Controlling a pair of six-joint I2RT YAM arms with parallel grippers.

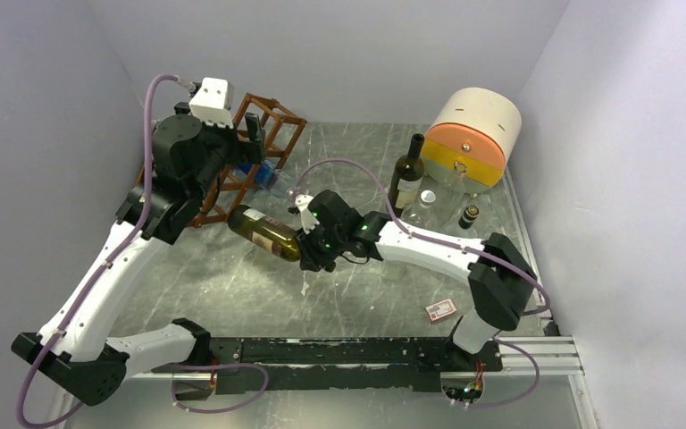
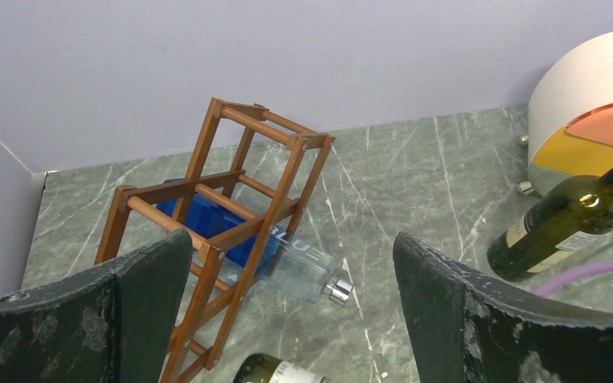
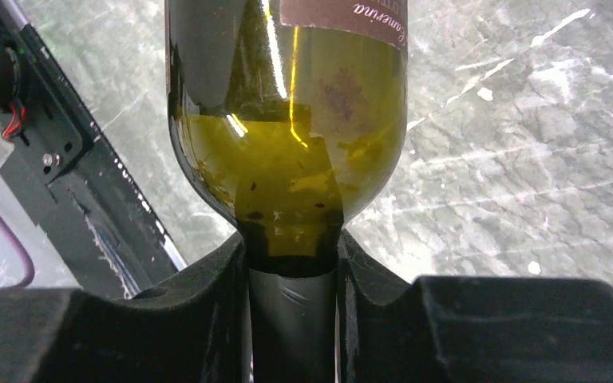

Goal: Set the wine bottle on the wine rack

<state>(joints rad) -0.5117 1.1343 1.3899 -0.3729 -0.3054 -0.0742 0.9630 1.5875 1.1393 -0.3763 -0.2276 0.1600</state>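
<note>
The wine rack (image 1: 268,134) is a reddish-brown wooden lattice at the back left, also in the left wrist view (image 2: 239,215). A clear and blue bottle (image 2: 287,255) lies in a lower cell with its silver cap sticking out. My right gripper (image 1: 308,250) is shut on the neck of a green wine bottle (image 1: 263,232), held level above the table with its base towards the rack. In the right wrist view the bottle (image 3: 287,120) fills the top and my right gripper (image 3: 291,271) squeezes its foil neck. My left gripper (image 2: 291,319) is open and empty above the rack.
A second dark wine bottle (image 1: 406,174) stands upright at the back centre. A white, orange and yellow drum-shaped container (image 1: 473,134) sits at the back right. A clear glass (image 1: 427,201) and a small dark bottle (image 1: 470,216) stand beside it. A small red card (image 1: 440,309) lies front right.
</note>
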